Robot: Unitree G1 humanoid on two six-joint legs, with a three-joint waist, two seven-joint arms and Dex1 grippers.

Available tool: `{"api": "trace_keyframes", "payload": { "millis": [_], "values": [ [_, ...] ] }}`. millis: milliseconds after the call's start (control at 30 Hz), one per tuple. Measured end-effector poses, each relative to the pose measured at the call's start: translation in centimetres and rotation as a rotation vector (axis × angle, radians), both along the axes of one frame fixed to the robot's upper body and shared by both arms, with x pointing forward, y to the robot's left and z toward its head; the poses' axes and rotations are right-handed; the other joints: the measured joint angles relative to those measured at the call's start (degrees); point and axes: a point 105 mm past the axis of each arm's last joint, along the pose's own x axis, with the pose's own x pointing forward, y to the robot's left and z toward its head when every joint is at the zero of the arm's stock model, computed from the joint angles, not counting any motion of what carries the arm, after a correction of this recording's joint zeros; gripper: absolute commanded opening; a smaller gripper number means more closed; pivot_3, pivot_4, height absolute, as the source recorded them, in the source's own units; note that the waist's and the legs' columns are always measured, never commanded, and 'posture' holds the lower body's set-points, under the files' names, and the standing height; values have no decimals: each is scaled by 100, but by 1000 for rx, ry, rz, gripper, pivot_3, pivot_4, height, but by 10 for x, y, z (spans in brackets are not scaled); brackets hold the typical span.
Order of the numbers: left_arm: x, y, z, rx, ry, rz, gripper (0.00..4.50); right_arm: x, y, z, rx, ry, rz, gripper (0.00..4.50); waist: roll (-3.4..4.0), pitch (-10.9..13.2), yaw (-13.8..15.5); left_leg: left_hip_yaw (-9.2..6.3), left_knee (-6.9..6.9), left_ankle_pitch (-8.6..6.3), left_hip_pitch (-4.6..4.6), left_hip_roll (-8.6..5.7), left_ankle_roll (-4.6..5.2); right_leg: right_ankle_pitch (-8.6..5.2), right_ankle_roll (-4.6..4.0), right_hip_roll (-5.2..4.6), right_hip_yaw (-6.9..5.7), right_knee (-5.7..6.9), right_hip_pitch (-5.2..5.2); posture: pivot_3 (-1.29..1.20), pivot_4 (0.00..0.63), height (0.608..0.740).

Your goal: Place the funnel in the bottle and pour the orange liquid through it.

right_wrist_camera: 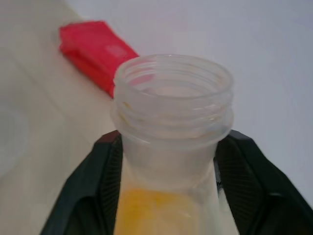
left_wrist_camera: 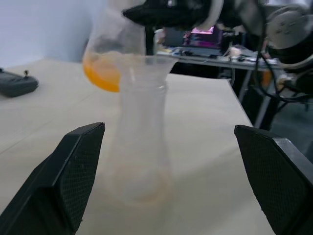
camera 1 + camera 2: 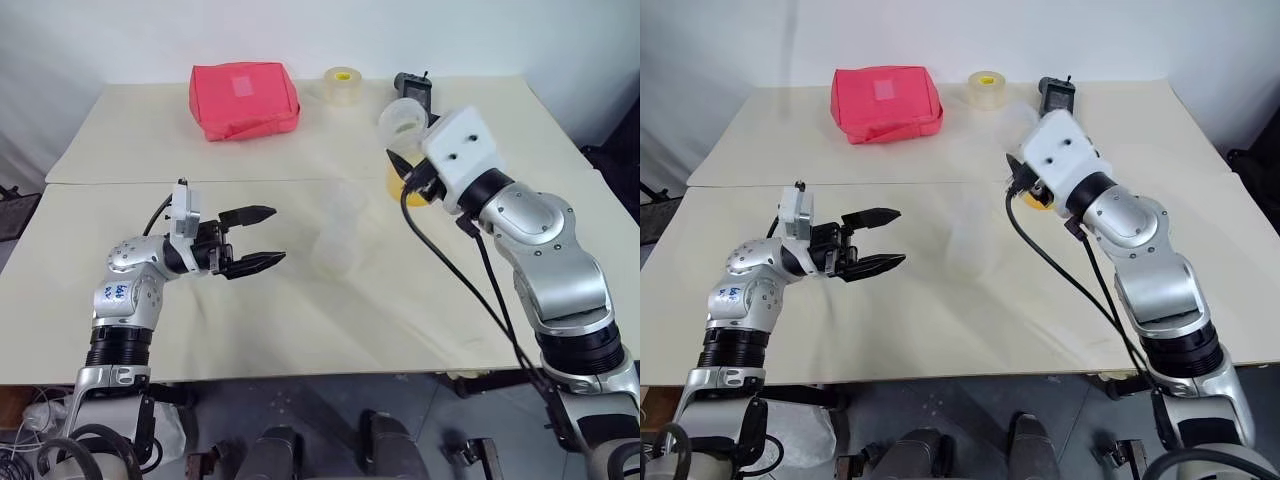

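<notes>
Above the bottle [image 3: 338,235], right hand [image 1: 168,161] clamps a tilted jar [image 1: 172,122]; left hand [image 3: 262,238] gapes.

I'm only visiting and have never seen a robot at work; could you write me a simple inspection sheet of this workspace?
Surface: cream table, seam across it.
Job's things: bottle stands mid-table with funnel in its mouth; orange liquid sits in clear jar.
Clutter: red pouch, tape roll, black device.
Pincers: left pincer open beside bottle; right pincer shut on jar, raised near bottle.
Cables: black cable along right arm.
Surroundings: white wall.
</notes>
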Motion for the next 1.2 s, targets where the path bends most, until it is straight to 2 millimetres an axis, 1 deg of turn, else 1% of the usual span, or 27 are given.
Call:
{"api": "trace_keyframes", "payload": {
  "millis": [133, 267, 500, 600, 667, 867, 1000, 1200],
  "values": [
    [-2, -2, 2, -10, -14, -37, 4500, -3, 13, -10, -89, -9, 37, 2406, 0, 0, -8, 2, -1, 0, 0, 3, 0, 0, 0, 2, 0, 1, -2, 0, 150, 740],
    [-1, -1, -2, -25, 0, -54, 4500, -5, 21, -12, -230, -80, 36, 2406, 0, 0, -8, 6, -1, 0, 0, 1, 0, 0, 0, 3, 0, 1, -3, 0, 150, 740],
    [0, -4, -2, -36, -30, -68, 4500, -5, 30, -13, -340, -170, 47, 2406, 0, 0, -2, 9, 1, 0, 0, 2, 0, 0, 0, 1, 0, 0, -3, 0, 150, 740],
    [1, -7, -3, -42, -42, -65, 4500, -4, 30, -6, -405, -237, 37, 2406, 0, 0, -4, 9, 0, 0, 0, 2, 0, 0, 0, 2, 0, 0, -3, 0, 150, 740],
    [1, -8, -3, -46, -44, -67, 4500, -5, 31, -5, -440, -265, 44, 2406, 0, 0, -8, 9, 0, 0, 0, 2, 0, 0, 0, 3, 0, -1, -3, 0, 150, 740],
    [1, -8, -3, -47, -48, -68, 4500, -2, 24, -10, -579, -311, 46, 2406, 0, 0, -6, 11, 0, 0, 0, 2, 0, 0, 0, 3, 0, -1, -3, 0, 150, 740],
    [1, -9, -4, -52, -47, -69, 4500, 0, 23, -14, -651, -340, 54, 2406, 0, 0, -10, 13, -1, 0, 0, 2, 0, 0, 0, 4, 0, -3, -4, 0, 150, 740],
    [3, -9, -7, -59, -37, -71, 4500, 5, 21, -14, -729, -368, 39, 2406, 0, 0, -11, 14, 0, 0, 0, 3, 0, 0, 0, 4, 0, -3, -4, 0, 150, 740]
  ]
}}
